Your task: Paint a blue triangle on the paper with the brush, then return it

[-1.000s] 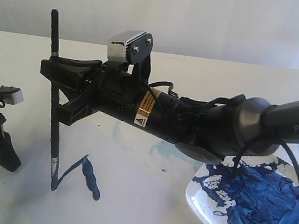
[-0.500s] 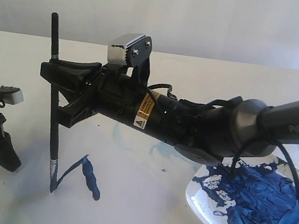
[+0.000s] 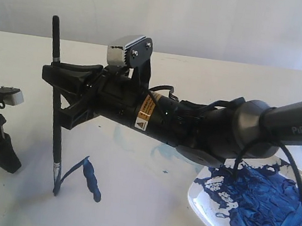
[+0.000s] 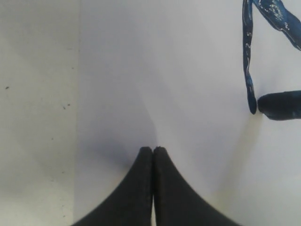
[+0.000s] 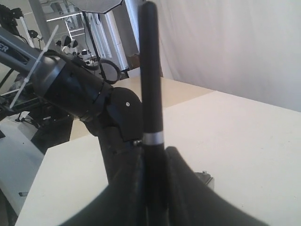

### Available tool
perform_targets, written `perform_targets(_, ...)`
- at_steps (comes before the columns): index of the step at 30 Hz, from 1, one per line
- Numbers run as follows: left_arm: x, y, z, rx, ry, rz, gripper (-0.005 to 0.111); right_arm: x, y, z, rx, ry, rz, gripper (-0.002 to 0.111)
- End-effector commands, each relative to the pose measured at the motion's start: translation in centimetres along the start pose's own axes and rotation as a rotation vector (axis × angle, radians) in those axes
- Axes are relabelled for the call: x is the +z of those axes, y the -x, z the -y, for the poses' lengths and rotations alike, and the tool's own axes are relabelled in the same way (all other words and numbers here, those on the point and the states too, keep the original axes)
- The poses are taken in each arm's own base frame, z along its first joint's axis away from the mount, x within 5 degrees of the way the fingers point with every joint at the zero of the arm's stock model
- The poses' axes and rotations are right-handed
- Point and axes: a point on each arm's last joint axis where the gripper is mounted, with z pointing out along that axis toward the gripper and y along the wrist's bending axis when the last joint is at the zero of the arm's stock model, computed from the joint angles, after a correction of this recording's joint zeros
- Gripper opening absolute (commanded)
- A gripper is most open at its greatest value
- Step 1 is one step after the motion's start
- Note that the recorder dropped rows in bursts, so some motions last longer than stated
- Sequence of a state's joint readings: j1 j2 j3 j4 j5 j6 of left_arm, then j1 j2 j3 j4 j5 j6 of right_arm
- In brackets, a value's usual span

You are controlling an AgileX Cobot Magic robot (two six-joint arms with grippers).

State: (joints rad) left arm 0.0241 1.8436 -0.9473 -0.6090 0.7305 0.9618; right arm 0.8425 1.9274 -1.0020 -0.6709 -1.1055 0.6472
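The cream counter (image 3: 245, 81) runs back to a plain white wall (image 3: 209, 20). Nearest, at the right edge, lies a white plate (image 3: 197, 206) smeared thick with dark-blue paint (image 3: 261, 207). Just left of it the pale paper (image 3: 146, 185) lies flat, hardly distinct from the counter, with faint pale-blue smears further back.

On the near part of the paper the blue triangle (image 3: 91, 180) shows only two strokes: a thick one slanting down to the right, and a thin one running from its top down to the left. The brush (image 3: 56, 133) stands almost upright, and its dark tip touches the paper at the lower end of the thin stroke. The left wrist view shows the tip right at that stroke's end.

At the left edge the left hand (image 4: 153, 153) hangs over the paper, well apart from the brush, its fingers pressed together with nothing between them.

Higher up, the right hand (image 3: 56, 80) is clenched on the brush's black handle, which sticks out well above it. Its arm (image 3: 205, 126) reaches in from the right, over the plate, with a yellow label (image 3: 147, 114) on its side.
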Motion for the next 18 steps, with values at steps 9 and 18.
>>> perform_targets(9,0.09,-0.23,0.25,-0.014,-0.029,-0.001,0.0,-0.05,-0.4,0.14,0.014,0.005,-0.044,0.0)
perform_targets(18,0.09,-0.23,0.25,-0.014,-0.029,-0.001,0.0,-0.08,-0.39,0.18,0.012,-0.008,-0.064,0.0)
